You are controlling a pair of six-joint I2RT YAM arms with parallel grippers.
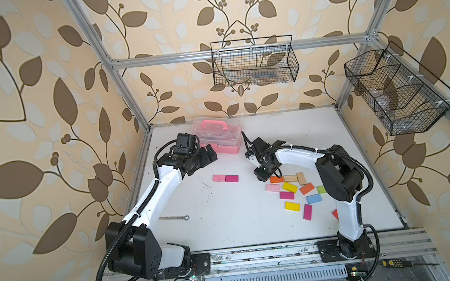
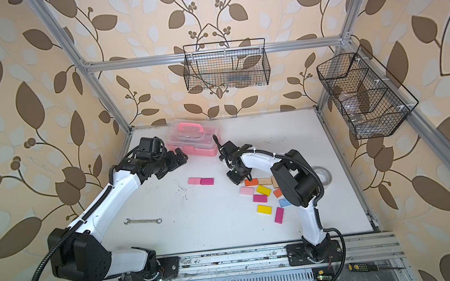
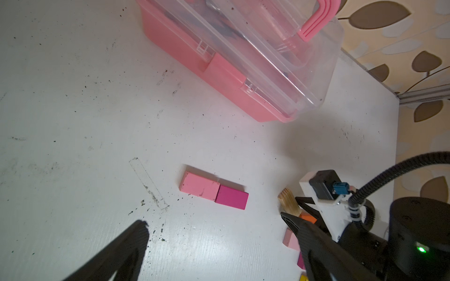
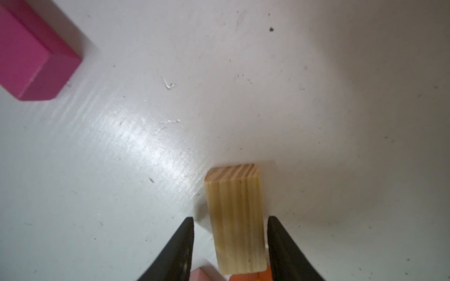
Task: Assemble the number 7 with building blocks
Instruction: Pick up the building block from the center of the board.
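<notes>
Now right gripper [image 4: 230, 218] straddles wood block [image 4: 233, 194], narrow, grip unclear; left gripper [image 3: 213, 219] wide apart

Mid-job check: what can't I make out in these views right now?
- Right tool grip on the wood block: unclear in the right wrist view; its wrist hides it in both top views.
- Red block: mostly behind the right arm, in a top view.
- Pink case contents: blurred through the lid, left wrist view.

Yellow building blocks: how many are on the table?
2. One flat yellow rectangular block lies beside a magenta block in the loose pile; the second yellow block lies nearer the robot. The right arm covers part of the pile, so more may be hidden.
</notes>
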